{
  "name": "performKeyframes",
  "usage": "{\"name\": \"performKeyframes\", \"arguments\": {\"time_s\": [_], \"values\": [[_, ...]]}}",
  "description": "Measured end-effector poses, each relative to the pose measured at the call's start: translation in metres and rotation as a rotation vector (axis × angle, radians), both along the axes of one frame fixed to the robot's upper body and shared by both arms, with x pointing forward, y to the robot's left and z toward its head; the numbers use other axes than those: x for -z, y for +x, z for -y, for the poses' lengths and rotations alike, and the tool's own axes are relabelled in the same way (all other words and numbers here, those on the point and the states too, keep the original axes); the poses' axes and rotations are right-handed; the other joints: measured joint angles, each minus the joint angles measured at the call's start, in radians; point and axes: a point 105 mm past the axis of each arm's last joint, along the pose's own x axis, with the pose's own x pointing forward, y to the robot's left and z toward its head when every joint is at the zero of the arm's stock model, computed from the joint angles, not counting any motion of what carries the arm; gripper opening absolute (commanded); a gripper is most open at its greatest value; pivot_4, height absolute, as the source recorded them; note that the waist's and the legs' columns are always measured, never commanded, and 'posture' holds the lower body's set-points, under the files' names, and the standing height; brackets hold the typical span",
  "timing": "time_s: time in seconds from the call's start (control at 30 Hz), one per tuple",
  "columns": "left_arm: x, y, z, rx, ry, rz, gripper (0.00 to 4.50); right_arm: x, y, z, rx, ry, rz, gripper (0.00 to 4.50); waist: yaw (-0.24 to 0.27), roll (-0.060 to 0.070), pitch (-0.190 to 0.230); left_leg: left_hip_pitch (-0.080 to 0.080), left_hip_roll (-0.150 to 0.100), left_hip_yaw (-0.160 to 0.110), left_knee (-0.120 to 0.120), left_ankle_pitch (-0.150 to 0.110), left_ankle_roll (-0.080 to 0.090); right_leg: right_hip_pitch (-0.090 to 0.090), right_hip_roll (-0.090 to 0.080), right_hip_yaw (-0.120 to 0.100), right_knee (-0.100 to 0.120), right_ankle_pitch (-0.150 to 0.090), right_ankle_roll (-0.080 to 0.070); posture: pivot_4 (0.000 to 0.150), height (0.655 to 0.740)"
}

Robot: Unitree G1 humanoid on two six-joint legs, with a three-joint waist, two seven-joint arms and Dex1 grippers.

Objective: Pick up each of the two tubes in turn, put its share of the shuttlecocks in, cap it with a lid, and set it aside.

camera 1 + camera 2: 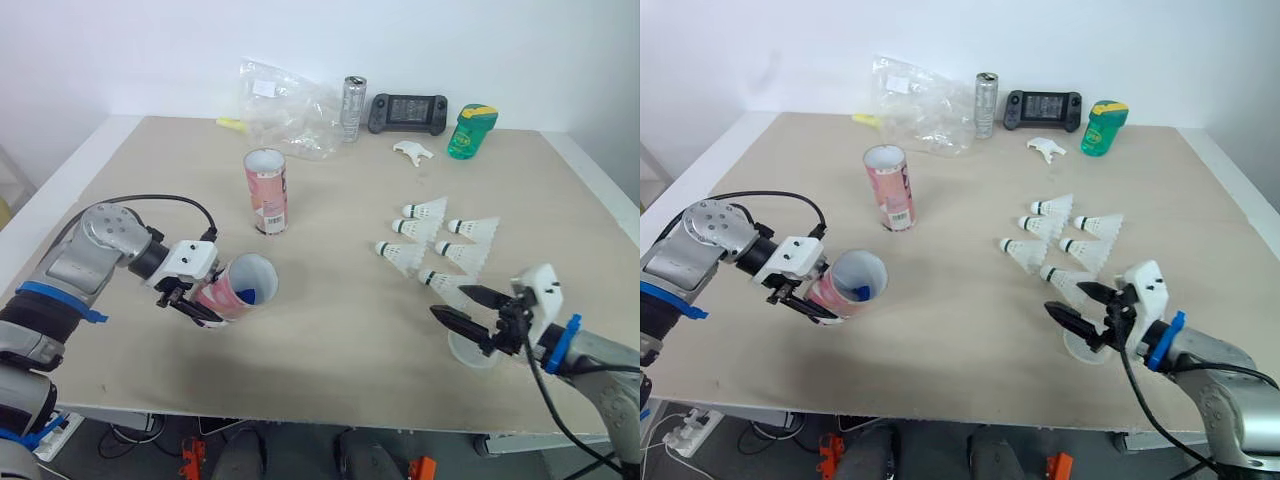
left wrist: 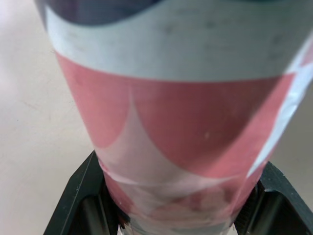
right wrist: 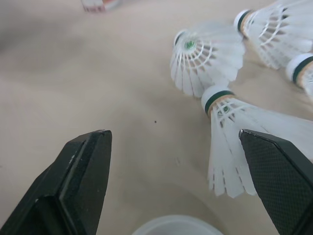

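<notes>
Nearest the front edge, the right gripper (image 1: 452, 302) is held wide open over a clear lid (image 1: 470, 352) on the worktop (image 1: 340, 330), close to six loose shuttlecocks (image 1: 465, 254). One tube (image 1: 240, 285) is clamped by the left gripper (image 1: 200, 302) and tipped, its open mouth turned towards the shuttlecocks. A second tube (image 1: 266, 190) is stood upright farther back.

One pink tube (image 1: 240, 288) held tilted, mouth open; second tube (image 1: 266, 190) upright behind it; six white shuttlecocks (image 1: 405, 258) lying clustered right; clear lid (image 1: 470, 350) just beside them.
</notes>
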Motion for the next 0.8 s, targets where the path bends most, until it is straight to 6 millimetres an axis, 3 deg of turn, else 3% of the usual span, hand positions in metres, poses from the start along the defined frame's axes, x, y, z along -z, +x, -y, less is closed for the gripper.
{"name": "performKeyframes", "arguments": {"time_s": [0.23, 0.33, 0.53, 0.67, 0.8], "values": [[0.004, 0.003, -0.001, -0.023, -0.023, -0.024, 2.47, -0.037, -0.01, 0.002, -0.021, 0.127, 0.081, 4.5, 0.0, 0.005, -0.003, 0.002, 0.0, 0.0, 0.0, 0.0, 0.0, 0.003, 0.0, 0.0, 0.0, 0.0, 0.0, 0.15, 0.74], [0.005, 0.004, -0.001, -0.017, -0.026, -0.024, 2.47, -0.028, -0.012, 0.011, 0.016, 0.08, 0.039, 4.5, 0.0, 0.006, -0.004, 0.002, -0.001, 0.0, 0.0, 0.0, 0.0, 0.003, 0.0, 0.0, 0.0, -0.001, -0.001, 0.15, 0.74], [0.007, 0.004, -0.002, -0.017, -0.023, -0.026, 2.47, 0.009, -0.011, 0.032, 0.105, -0.028, -0.078, 4.5, -0.001, 0.011, -0.006, 0.003, -0.001, 0.0, 0.0, 0.0, 0.0, 0.003, -0.001, 0.0, 0.0, -0.001, -0.001, 0.15, 0.74], [0.007, 0.004, -0.002, -0.017, -0.022, -0.026, 2.47, 0.016, -0.007, 0.028, 0.092, -0.03, -0.084, 4.5, -0.002, 0.012, -0.007, 0.003, -0.001, 0.0, 0.0, 0.0, 0.0, 0.003, -0.001, 0.0, 0.0, -0.001, -0.001, 0.15, 0.74], [0.007, 0.003, -0.003, -0.015, -0.02, -0.023, 2.47, 0.017, 0.003, 0.01, 0.035, -0.012, -0.068, 4.5, -0.003, 0.012, -0.007, 0.003, -0.001, 0.0, 0.0, 0.0, 0.0, 0.002, -0.001, 0.0, 0.0, -0.001, -0.001, 0.15, 0.74]]}}
